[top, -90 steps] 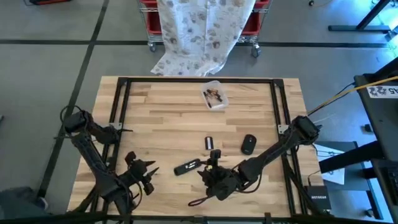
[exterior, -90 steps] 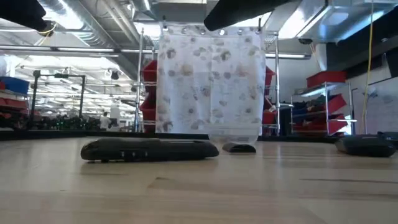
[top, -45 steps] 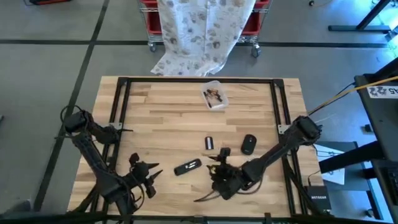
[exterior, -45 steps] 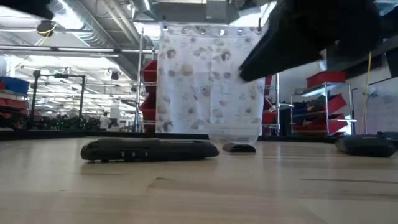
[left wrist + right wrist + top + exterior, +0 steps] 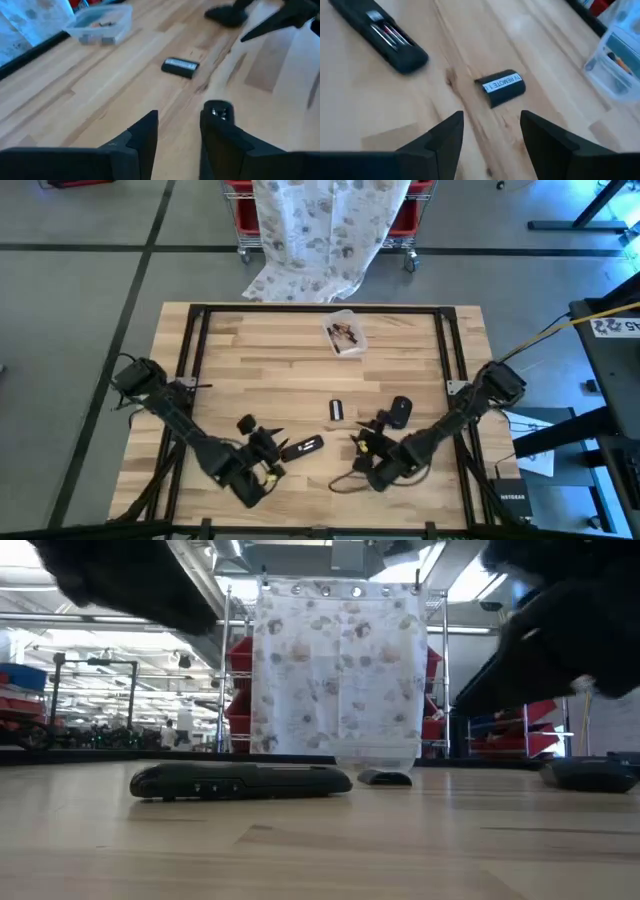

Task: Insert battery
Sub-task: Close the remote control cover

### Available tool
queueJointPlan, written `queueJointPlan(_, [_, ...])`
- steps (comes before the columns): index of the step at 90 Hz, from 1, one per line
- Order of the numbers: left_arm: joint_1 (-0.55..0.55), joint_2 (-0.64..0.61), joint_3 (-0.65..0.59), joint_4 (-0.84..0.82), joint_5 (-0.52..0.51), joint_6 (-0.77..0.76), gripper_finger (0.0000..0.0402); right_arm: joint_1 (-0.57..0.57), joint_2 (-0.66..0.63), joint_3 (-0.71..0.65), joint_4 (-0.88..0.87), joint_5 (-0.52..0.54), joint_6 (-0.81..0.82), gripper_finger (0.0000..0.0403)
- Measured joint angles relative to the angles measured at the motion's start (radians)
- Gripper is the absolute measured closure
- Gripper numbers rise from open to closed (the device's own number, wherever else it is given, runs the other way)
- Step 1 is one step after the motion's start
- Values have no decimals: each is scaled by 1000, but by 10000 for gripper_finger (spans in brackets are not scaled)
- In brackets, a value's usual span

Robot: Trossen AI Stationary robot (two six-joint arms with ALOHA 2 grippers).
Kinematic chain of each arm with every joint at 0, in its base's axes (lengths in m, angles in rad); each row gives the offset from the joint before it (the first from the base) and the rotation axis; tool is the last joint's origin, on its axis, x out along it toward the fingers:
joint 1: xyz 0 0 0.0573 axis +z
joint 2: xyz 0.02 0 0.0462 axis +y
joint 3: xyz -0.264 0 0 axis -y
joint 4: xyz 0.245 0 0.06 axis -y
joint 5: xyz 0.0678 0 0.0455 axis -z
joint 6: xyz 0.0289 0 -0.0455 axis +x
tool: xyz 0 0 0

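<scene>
The table (image 5: pixel 270 370) is pale wood in jointed strips, smooth with a soft sheen, edged by a matt black metal frame (image 5: pixel 195 360). The remote (image 5: pixel 301 447) is matt black plastic, as is the small cover (image 5: pixel 501 87) with its white paper label. The tub (image 5: pixel 344 333) is clear glossy plastic. Beyond the far edge hangs a printed cloth (image 5: pixel 320 230), soft and creased.

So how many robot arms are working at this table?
2. The left arm reaches in from the table's left side, the right arm from its right side.
</scene>
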Motion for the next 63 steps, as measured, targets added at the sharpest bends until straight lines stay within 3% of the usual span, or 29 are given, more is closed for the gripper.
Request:
queueJointPlan(18, [44, 0, 0, 26, 113, 116, 272, -120, -1, 55, -19, -330, -552, 219])
queueJointPlan(26, [46, 0, 0, 31, 163, 139, 272, -174, -17, 60, -72, -450, -715, 219])
queueJointPlan(40, [23, 0, 0, 31, 189, 99, 272, -275, -85, 60, -225, -449, -787, 219])
queueJointPlan(63, [-17, 0, 0, 34, 170, 30, 272, -435, -127, 51, -185, -523, -848, 219])
